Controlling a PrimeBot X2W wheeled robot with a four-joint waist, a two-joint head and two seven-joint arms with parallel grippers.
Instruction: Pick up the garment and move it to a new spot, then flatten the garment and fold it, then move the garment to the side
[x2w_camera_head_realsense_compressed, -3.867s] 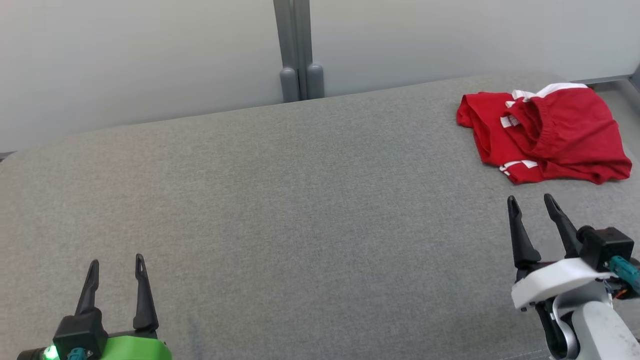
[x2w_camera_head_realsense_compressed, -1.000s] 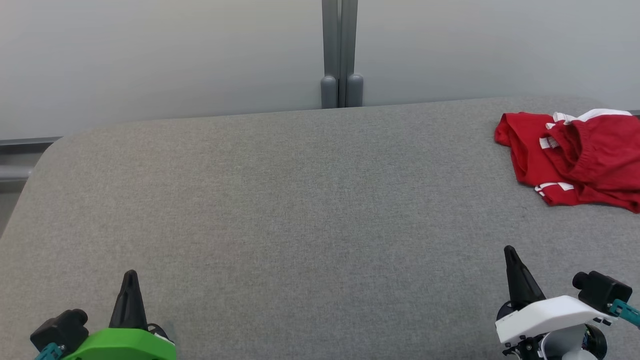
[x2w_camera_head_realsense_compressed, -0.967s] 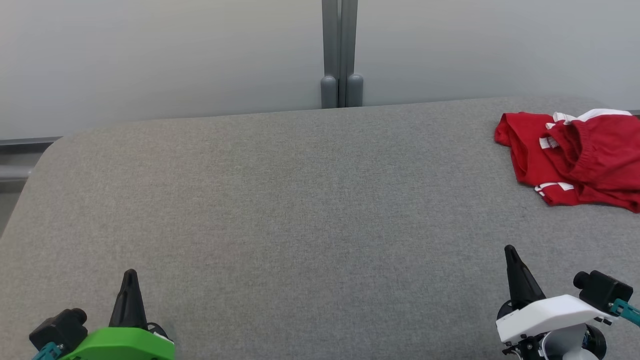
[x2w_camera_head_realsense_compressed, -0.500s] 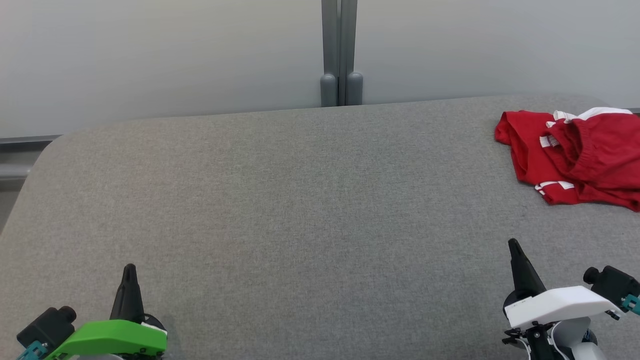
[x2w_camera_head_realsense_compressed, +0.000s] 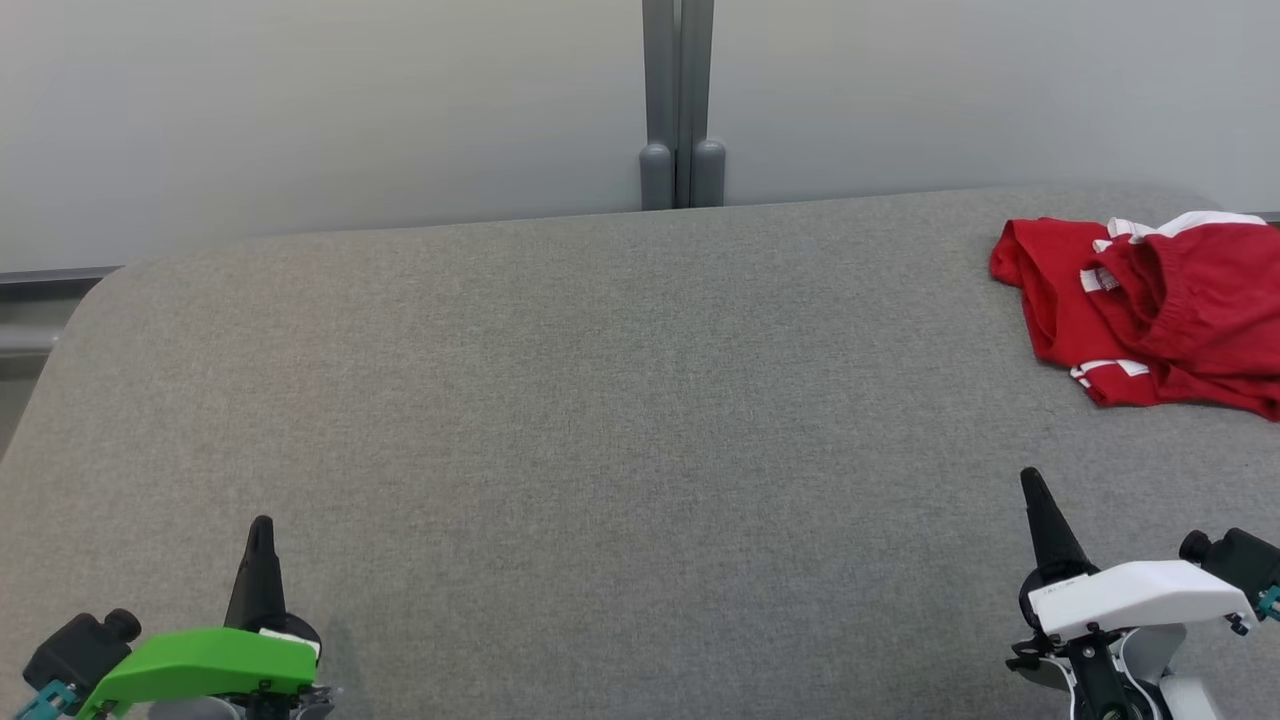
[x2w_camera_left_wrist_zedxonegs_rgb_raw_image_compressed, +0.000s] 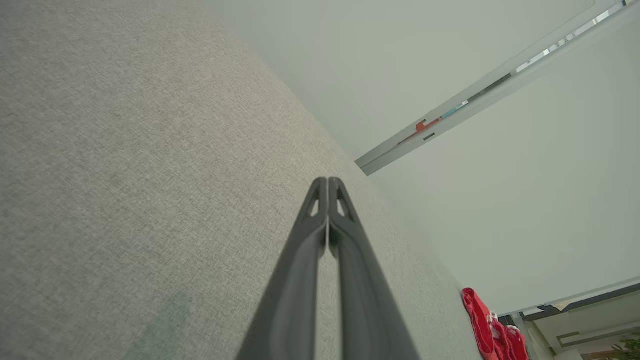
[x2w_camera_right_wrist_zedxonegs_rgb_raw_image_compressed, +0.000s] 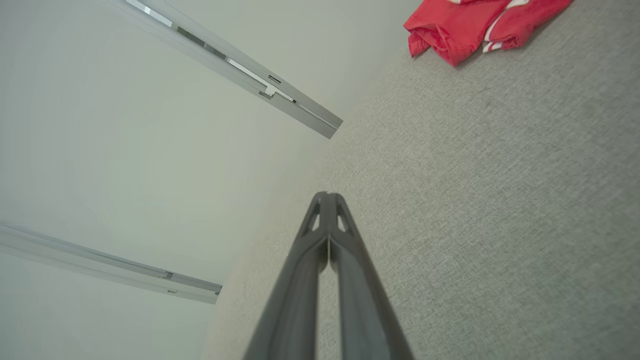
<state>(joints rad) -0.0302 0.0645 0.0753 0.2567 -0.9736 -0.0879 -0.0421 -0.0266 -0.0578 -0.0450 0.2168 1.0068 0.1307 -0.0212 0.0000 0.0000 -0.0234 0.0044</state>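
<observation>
Black fingers of my left tool (x2w_camera_head_realsense_compressed: 261, 528) are pressed together on nothing, at the near left of the grey fabric surface (x2w_camera_head_realsense_compressed: 600, 400). My right tool (x2w_camera_head_realsense_compressed: 1030, 480), near right, is pressed together too and empty. Well beyond it the red garment (x2w_camera_head_realsense_compressed: 1150, 310), white-striped, lies loosely folded at the surface's far right edge, apart from both tools. Behind, a grey post (x2w_camera_head_realsense_compressed: 680, 100) stands against the pale wall (x2w_camera_head_realsense_compressed: 300, 100).
</observation>
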